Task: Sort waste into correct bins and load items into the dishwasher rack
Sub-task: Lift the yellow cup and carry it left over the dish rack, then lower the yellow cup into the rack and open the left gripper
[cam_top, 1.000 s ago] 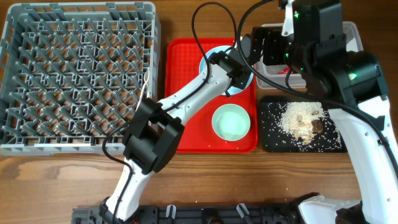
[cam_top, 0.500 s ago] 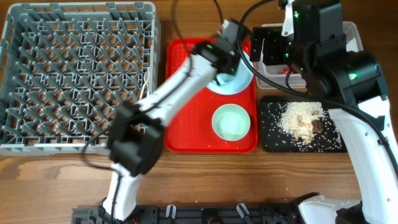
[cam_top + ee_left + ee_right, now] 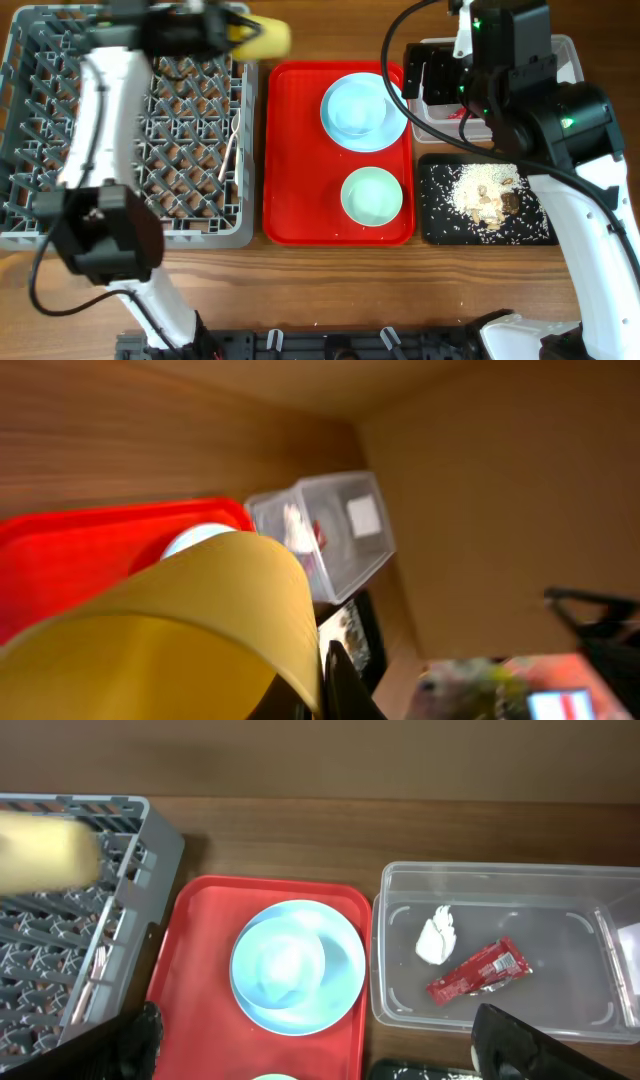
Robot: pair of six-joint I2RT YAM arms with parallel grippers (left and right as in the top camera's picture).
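My left gripper (image 3: 240, 33) is shut on the small yellow cup (image 3: 265, 38) and holds it over the far right corner of the grey dishwasher rack (image 3: 60, 120). The cup covers the lower left of the left wrist view (image 3: 180, 630). The light blue plate (image 3: 362, 110) and mint-green bowl (image 3: 372, 195) sit on the red tray (image 3: 300, 150). My right gripper (image 3: 325, 1055) is open and empty, above the gap between red tray and clear tub (image 3: 395, 920). The tub holds the white napkin (image 3: 437, 935) and red wrapper (image 3: 478, 972). The rice scraps (image 3: 485, 195) lie on the black tray (image 3: 440, 225).
A thin white piece of cutlery (image 3: 232, 150) lies in the rack's right side. The right arm (image 3: 560, 120) covers most of the clear tub in the overhead view. Bare wooden table (image 3: 350, 290) runs along the front.
My left arm has swung from the plate on the red tray up and left, carrying the yellow cup to the rack's far right corner. The right arm has not moved.
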